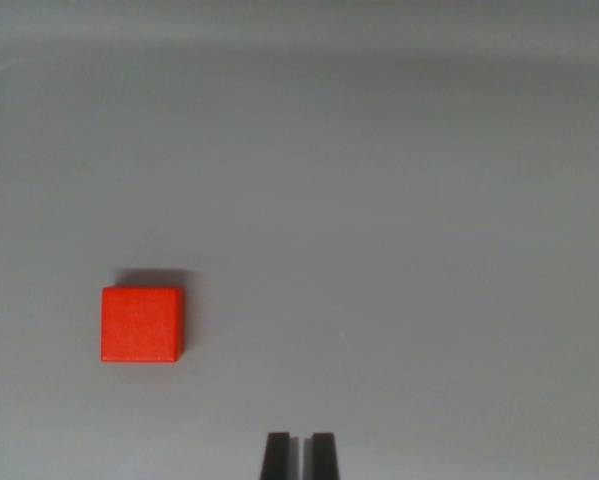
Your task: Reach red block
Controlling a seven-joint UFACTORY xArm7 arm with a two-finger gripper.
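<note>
A red block (142, 324) lies flat on the grey surface at the wrist view's left, a little below the middle. My gripper (300, 455) shows at the bottom edge as two dark fingertips (277, 456) standing close together with only a thin slit between them, and nothing is held. The block is apart from the gripper, up and to the wrist view's left of the fingertips.
The plain grey surface (399, 220) fills the view. A paler band runs along the top edge (299, 25), curving at the upper left corner.
</note>
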